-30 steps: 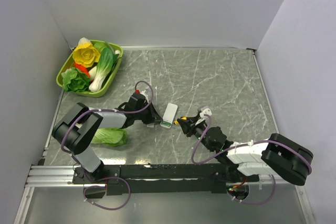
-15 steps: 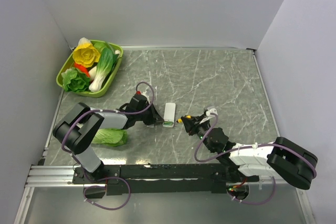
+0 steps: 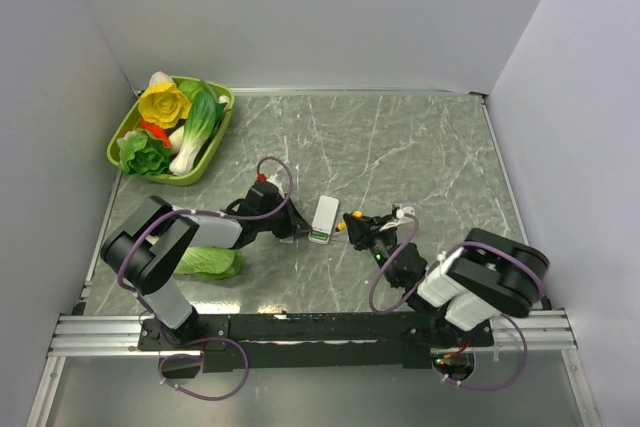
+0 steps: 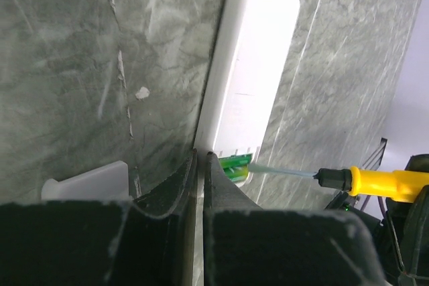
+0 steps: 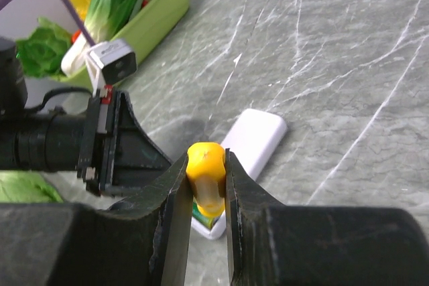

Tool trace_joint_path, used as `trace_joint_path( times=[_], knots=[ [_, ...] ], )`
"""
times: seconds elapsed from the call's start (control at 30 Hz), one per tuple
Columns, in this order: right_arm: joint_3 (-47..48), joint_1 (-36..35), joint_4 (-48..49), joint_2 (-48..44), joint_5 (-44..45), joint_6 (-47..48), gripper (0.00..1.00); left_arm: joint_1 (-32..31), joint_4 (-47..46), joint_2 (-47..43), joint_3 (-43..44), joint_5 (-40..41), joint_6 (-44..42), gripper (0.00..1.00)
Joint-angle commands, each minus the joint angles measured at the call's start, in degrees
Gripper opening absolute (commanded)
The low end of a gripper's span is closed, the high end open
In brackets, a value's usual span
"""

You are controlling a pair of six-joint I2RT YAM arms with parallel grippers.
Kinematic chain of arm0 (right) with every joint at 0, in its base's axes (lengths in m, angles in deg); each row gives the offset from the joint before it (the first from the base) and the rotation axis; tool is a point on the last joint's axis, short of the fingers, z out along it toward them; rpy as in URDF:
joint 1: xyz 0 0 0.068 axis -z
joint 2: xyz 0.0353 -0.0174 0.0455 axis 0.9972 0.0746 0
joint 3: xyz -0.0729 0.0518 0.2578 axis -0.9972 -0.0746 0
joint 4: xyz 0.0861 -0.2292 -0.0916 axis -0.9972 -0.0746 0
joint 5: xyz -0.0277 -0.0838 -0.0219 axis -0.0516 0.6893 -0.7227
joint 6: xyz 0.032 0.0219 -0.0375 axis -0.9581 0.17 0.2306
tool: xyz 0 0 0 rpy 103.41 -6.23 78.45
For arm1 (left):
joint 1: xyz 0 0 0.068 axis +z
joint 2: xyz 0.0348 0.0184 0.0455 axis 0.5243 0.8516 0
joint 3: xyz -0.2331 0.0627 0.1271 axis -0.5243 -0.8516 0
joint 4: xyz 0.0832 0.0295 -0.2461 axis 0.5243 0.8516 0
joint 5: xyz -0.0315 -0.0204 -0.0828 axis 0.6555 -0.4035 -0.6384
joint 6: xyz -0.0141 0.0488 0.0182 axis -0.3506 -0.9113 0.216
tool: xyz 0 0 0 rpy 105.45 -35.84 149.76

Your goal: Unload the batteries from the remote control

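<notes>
The remote control (image 3: 323, 217) lies face down near the middle of the bench (image 3: 430, 157), its long axis running roughly 12 to 6, with the opened compartment at the 6 o'clock end. Green shows there: the batteries (image 4: 234, 163) sit in their bay, though I cannot tell whether one or both are present.

The left claw (image 4: 200, 162) comes in from 8 o'clock with its fingers pressed together and nothing between them. The tips touch the remote's near left corner. That reads as a brace, a stop so the light plastic body does not slide or spin when pushed from the other side.

The right claw (image 5: 206, 165) approaches from 4 o'clock, clamped on the yellow handle of the screwdriver (image 5: 205, 169). It holds the tool above the bench, slanting down to the remote, so the thin shaft can reach in as a lever. In the left wrist view the tip meets the green at the compartment's edge.

A small white cover piece (image 4: 87, 182) rests just beside the left claw, at about 7 o'clock of the remote, out of the tool's path.

My judgement: prying is under way, no battery is out, and a slipping tip is the main risk
</notes>
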Motion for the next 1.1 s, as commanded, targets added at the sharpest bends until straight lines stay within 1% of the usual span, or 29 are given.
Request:
trace_joint_path(
  times=[0.0, 0.2, 0.33, 0.4, 0.47, 0.5, 0.53, 0.57, 0.6, 0.63, 0.7, 0.73, 0.83, 0.87, 0.93, 0.97, 1.07],
  knots=[
    [-12.37, -1.17, 11.65, 10.43, -7.36, -5.50, 0.00, -2.16, 7.50, 2.67, -2.46, 1.02, 0.00, 0.08],
    [-11.49, -0.91, 10.78, 4.65, -6.57, -0.23, 0.00, -2.16, 8.21, 0.56, -3.51, 2.26, 0.61, 0.07],
    [-8.86, -0.21, 5.43, -0.09, -7.01, 2.41, 0.00, -2.16, 8.47, -0.14, -3.78, 2.78, 1.05, 0.06],
    [-8.24, 0.49, 4.71, -1.77, -7.62, 3.38, 0.00, -2.24, 8.30, -1.28, -4.48, 2.96, 1.66, 0.06],
    [-7.18, 3.65, 0.42, -5.98, -10.15, 3.74, 0.00, -2.33, 8.12, -2.33, -5.18, 3.14, 2.10, 0.05],
    [-5.18, 4.79, -3.43, -7.91, -10.87, 3.65, 0.00, -2.51, 8.21, -2.69, -5.27, 3.14, 2.19, 0.05],
    [-4.03, 6.63, -11.47, -12.28, -11.49, 4.00, 0.00, -2.86, 8.47, -3.04, -5.27, 3.40, 2.28, 0.05],
    [-2.36, 7.08, -15.47, -14.24, -11.58, 4.43, 0.00, -3.03, 8.64, -3.74, -5.27, 3.57, 2.54, 0.05],
    [-0.69, 7.52, -17.51, -17.30, -11.58, 6.01, 0.00, -3.30, 8.65, -4.18, -5.36, 3.75, 2.72, 0.06],
    [-0.24, 8.05, -19.27, -18.47, -12.28, 6.89, 0.00, -3.30, 8.56, -4.53, -5.27, 3.66, 2.63, 0.06],
    [2.38, 8.40, -23.74, -22.06, -13.42, 8.04, 0.00, -3.30, 9.52, -5.50, -4.66, 4.10, 2.46, 0.09],
    [3.53, 8.58, -30.21, -23.04, -13.69, 8.22, 0.00, -3.30, 10.13, -5.94, -3.53, 4.54, 2.11, 0.09],
    [3.20, 8.49, -29.93, -25.33, -15.35, 8.31, 0.00, -3.30, 13.56, -6.47, -0.11, 5.50, 0.97, 0.15],
    [2.93, 8.49, -30.96, -25.86, -16.14, 8.13, 0.00, -3.30, 15.22, -6.56, 0.78, 5.68, 0.70, 0.20],
    [3.80, 8.49, -34.30, -27.88, -16.76, 7.95, 0.00, -3.30, 16.29, -6.99, 3.07, 6.03, -0.17, 0.24],
    [4.68, 8.49, -37.62, -29.10, -16.94, 8.04, 0.00, -3.30, 16.55, -7.17, 3.69, 6.12, -0.53, 0.27],
    [5.13, 8.67, -40.29, -31.47, -17.11, 7.87, 0.00, -3.21, 18.84, -7.70, 6.50, 6.91, -1.67, 0.30]
  ],
)
